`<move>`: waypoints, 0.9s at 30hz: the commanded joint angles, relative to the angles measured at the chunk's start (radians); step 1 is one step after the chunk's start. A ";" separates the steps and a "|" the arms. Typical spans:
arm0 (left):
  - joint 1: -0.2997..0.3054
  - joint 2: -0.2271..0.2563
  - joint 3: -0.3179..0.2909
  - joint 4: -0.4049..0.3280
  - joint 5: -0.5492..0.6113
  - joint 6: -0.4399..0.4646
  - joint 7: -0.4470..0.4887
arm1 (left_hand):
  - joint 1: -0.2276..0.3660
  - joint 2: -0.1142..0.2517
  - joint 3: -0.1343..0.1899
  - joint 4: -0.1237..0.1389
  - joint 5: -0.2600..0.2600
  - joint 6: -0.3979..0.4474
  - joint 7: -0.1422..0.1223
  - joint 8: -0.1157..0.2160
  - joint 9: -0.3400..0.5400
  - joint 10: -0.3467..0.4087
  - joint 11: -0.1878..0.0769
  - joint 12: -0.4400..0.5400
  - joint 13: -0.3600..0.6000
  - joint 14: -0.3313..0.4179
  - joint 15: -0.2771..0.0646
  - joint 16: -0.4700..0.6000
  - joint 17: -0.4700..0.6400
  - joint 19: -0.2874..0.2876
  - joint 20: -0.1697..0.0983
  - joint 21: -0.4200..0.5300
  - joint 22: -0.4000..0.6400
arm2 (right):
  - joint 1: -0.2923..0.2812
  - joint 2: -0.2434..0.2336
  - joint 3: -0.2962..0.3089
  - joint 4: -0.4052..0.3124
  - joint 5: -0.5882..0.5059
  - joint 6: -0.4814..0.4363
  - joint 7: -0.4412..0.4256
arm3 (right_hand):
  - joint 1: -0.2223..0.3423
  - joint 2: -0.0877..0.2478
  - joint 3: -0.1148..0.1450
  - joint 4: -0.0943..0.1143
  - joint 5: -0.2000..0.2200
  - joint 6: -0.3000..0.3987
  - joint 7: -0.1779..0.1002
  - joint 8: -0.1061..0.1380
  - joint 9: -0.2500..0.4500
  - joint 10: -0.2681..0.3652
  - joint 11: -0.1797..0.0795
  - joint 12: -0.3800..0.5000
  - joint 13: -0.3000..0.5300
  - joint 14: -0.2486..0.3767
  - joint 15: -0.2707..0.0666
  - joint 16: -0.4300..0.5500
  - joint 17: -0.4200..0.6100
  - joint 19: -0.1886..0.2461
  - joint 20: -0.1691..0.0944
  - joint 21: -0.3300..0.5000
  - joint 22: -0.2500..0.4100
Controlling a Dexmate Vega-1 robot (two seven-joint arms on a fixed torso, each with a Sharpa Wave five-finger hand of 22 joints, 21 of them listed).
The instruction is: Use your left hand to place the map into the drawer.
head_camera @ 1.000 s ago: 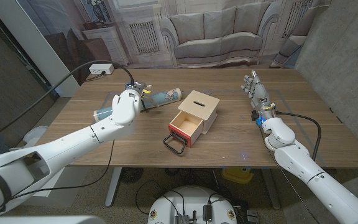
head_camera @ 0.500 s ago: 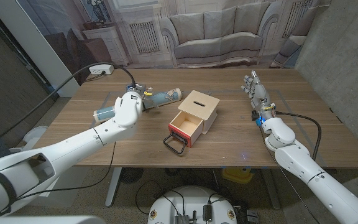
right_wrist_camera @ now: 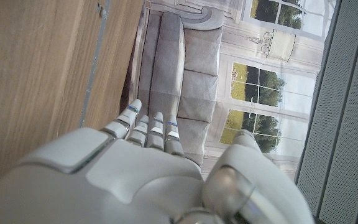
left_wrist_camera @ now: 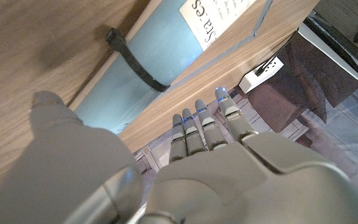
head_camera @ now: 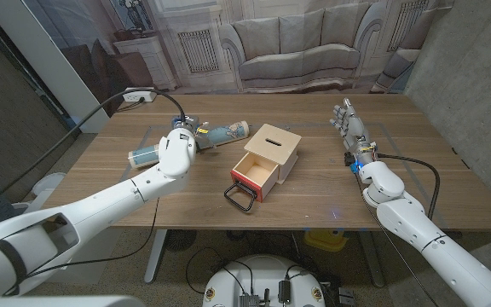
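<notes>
Left hand [head_camera: 177,147] over rolled blue map [head_camera: 218,134] on surface [head_camera: 314,196], left wrist view: fingers [left_wrist_camera: 205,127] straight, together, past map's black band [left_wrist_camera: 132,61], grasp unclear, right hand [head_camera: 350,128] fingers level, pointing forward, empty, drawer [head_camera: 259,172] open.

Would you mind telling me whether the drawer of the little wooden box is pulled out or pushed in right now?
Pulled out. In the head view the drawer sticks out of the wooden box toward the robot, its inside open from above and its black handle in front.

Staged lab or studio — printed living-room backdrop [head_camera: 297,43] with sofa and windows, wooden table [head_camera: 186,192], trailing cables
</notes>
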 commanded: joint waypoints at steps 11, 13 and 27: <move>0.009 -0.027 -0.014 0.063 -0.070 -0.031 0.119 | 0.009 0.015 -0.010 0.001 0.011 0.026 -0.003 0.013 0.004 0.023 -0.005 0.011 0.004 0.030 -0.025 0.013 0.002 0.026 -0.001 0.013 0.003 | 0.009 0.002 -0.010 0.007 0.002 -0.013 -0.001 | 0.002 0.007 0.003 -0.005 -0.001 0.007 0.002 -0.002 0.006 0.003 0.003 0.000 0.002 0.005 0.002 0.000 0.003 0.010 -0.006 -0.007 0.005; 0.013 -0.027 -0.018 0.066 -0.083 -0.034 0.133 | 0.014 0.019 -0.012 0.001 0.013 0.036 -0.006 0.016 0.004 0.038 -0.013 0.016 0.004 0.044 -0.028 0.016 0.002 0.044 -0.004 0.018 0.004 | 0.008 0.004 -0.010 0.006 0.004 -0.014 -0.004 | 0.002 0.007 0.003 -0.005 -0.001 0.007 0.002 -0.002 0.006 0.004 0.005 0.000 0.002 0.005 0.001 0.000 0.003 0.010 -0.006 -0.008 0.005; 0.002 -0.030 -0.010 0.096 -0.138 -0.034 0.185 | 0.033 0.031 -0.012 -0.003 0.017 0.059 -0.010 0.022 0.004 0.055 -0.017 0.019 0.004 0.066 -0.030 0.020 0.002 0.063 -0.001 0.021 0.004 | 0.006 0.004 -0.011 0.001 0.003 -0.021 -0.012 | 0.002 0.008 0.002 -0.007 -0.002 0.007 0.001 -0.002 0.006 0.003 0.004 0.000 0.002 0.005 0.003 -0.001 0.003 0.012 -0.006 -0.012 0.005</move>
